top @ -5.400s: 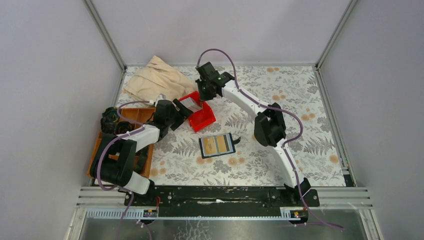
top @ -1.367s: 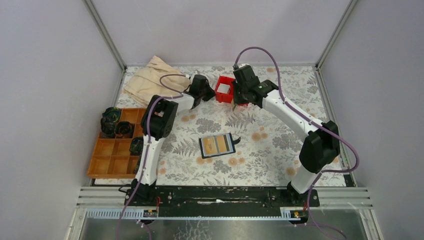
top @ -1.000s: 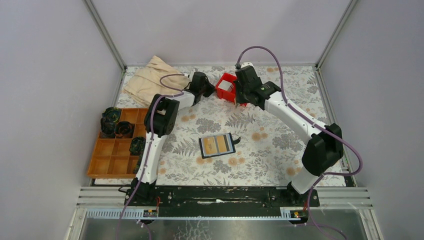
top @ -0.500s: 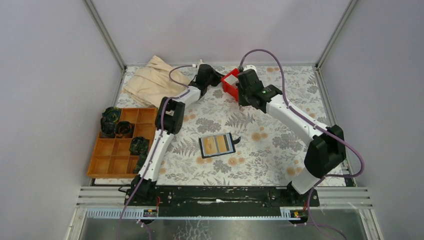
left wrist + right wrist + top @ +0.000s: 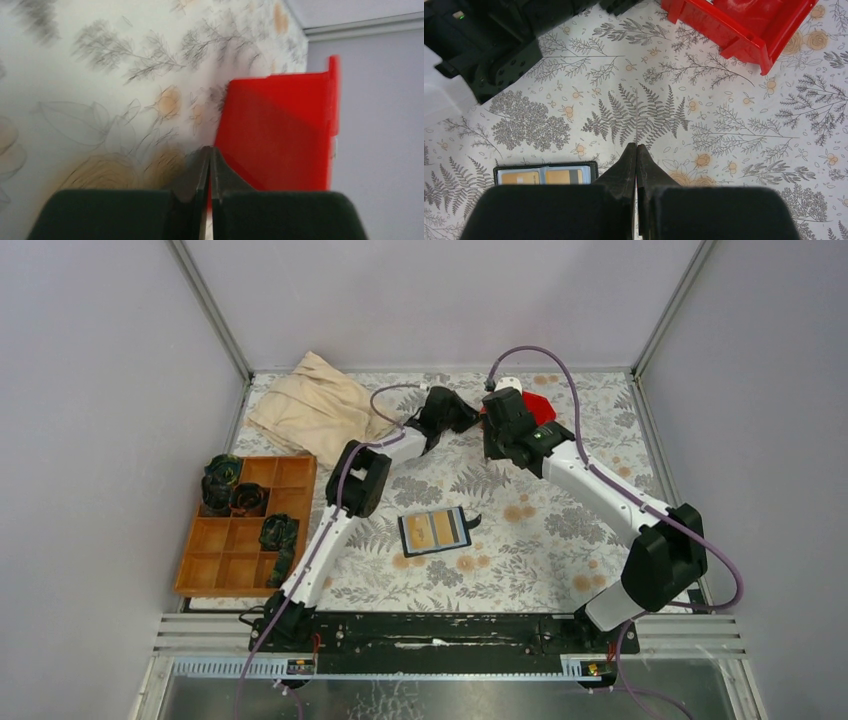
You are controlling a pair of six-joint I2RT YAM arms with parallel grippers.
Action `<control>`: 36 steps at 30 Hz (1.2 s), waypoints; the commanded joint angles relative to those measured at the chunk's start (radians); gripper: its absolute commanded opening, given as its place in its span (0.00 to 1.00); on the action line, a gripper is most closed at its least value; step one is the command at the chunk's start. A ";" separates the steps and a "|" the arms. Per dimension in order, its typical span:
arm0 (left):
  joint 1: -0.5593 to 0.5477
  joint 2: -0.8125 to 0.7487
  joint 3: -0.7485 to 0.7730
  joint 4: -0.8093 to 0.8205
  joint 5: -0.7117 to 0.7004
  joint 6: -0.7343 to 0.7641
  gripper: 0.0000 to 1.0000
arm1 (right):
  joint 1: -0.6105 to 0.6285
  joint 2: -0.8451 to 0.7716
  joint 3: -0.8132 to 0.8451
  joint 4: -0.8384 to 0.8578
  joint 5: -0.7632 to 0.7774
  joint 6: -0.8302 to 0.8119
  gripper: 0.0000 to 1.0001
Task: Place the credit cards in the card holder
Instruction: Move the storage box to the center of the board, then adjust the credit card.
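Observation:
The card holder (image 5: 435,530) lies open and flat mid-table, with tan credit cards (image 5: 434,528) in its clear sleeves. It also shows at the lower left of the right wrist view as the card holder (image 5: 544,175). My left gripper (image 5: 464,413) is stretched far back, its jaws shut to a hairline (image 5: 210,150), tips just beside the red bin (image 5: 280,130). My right gripper (image 5: 500,435) hangs high over the table, shut (image 5: 637,146). A thin pale line runs ahead of its tips; I cannot tell if it is a card edge or the print.
The red bin (image 5: 540,405) sits at the back, partly hidden behind my right arm, tipped on the table (image 5: 734,22). A beige cloth (image 5: 315,405) lies back left. A brown compartment tray (image 5: 215,560) with dark green items (image 5: 230,485) stands at the left edge.
The red bin has slid right from between the grippers to behind the right arm. My left arm stretched right after it, and its jaws have closed. The right gripper shifted right, staying shut.

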 commanded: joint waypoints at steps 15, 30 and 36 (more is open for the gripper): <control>0.103 -0.756 -0.823 -0.011 -0.199 0.138 0.05 | -0.006 -0.183 -0.087 -0.003 -0.143 -0.012 0.00; -0.118 -1.257 -1.218 -0.305 -0.143 0.272 0.01 | -0.002 -0.360 -0.254 -0.089 -0.665 0.021 0.00; -0.119 -1.294 -1.231 -0.236 0.164 0.397 0.08 | 0.011 -0.410 -0.265 -0.167 -0.776 -0.004 0.00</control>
